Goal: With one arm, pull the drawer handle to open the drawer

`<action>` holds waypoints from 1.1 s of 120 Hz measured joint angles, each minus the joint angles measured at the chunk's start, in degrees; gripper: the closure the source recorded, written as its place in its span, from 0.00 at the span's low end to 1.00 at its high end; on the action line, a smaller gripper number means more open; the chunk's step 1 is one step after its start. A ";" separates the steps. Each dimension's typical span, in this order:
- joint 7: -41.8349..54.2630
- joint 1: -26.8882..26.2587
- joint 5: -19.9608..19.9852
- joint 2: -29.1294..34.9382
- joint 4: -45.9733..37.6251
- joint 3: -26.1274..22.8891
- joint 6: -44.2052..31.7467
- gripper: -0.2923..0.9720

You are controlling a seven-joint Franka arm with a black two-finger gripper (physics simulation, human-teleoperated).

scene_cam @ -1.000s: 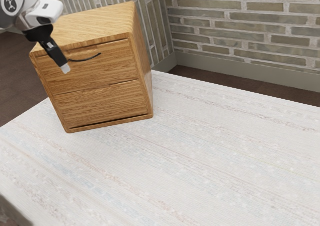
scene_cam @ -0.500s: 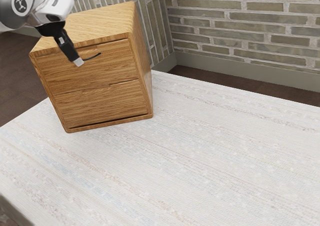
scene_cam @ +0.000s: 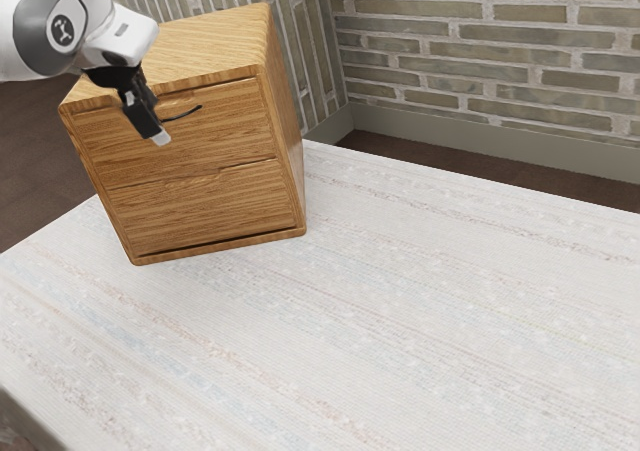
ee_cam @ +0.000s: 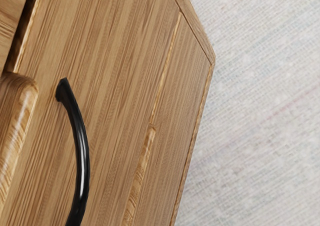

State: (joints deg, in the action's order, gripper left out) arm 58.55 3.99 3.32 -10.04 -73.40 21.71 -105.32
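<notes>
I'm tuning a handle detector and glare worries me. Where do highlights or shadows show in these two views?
Wrist view: a thin white glint runs along the black handle, while the cabinet wood has a pale highlight on the rounded lip at the left edge and a dark, shadowed gap above it. Exterior view: the light is flat; the table bears no clear cast shadow, only a dark strip under the cabinet's front edge.

Not much to report, no words or numbers I can actually read. The only thing close is the round dark cap (scene_cam: pixel 58 28) on a joint of the arm (scene_cam: pixel 118 33) in the exterior view. It has a small white squiggle, probably a maker's logo, but it's too small to tell.
</notes>
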 joint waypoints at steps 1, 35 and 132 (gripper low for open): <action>0.13 -0.01 -0.02 -0.09 -0.05 -0.04 -0.08 0.23; 4.46 0.05 -4.25 -0.64 -1.22 -3.21 -2.50 0.23; 11.06 -0.04 -11.06 8.11 -11.27 -3.72 -6.78 0.23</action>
State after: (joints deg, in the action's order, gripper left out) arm 69.61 3.95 -7.74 -1.93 -84.67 17.98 -112.11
